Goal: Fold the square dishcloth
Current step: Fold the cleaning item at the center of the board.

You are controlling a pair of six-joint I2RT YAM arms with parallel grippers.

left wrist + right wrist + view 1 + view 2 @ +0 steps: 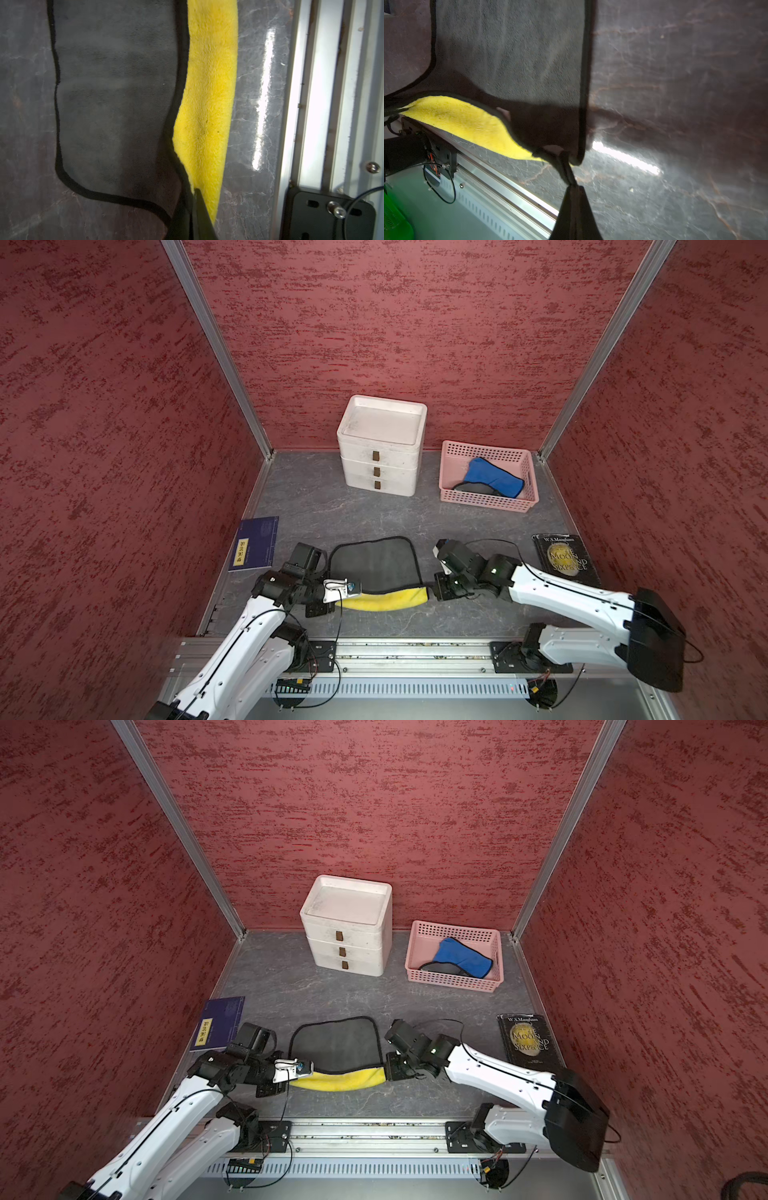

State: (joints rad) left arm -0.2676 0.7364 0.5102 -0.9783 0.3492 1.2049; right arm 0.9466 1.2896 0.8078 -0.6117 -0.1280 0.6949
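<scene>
The square dishcloth [374, 564] [336, 1042] lies on the grey marbled table, grey side up with a black border. Its near edge is lifted off the table and rolled back, so a strip of the yellow underside [386, 600] [209, 93] [467, 120] shows. My left gripper [336, 605] [289, 1082] [196, 190] is shut on the near left corner. My right gripper [432, 593] [386, 1071] [572, 186] is shut on the near right corner, pinching the black hem. The cloth hangs slightly slack between the two.
At the back stands a white three-drawer box [380, 448], with a pink basket [482, 501] holding a blue cloth [492, 477] beside it. A blue book [255, 543] lies at the left, a dark book [565, 560] at the right. The aluminium rail [415, 651] runs along the front.
</scene>
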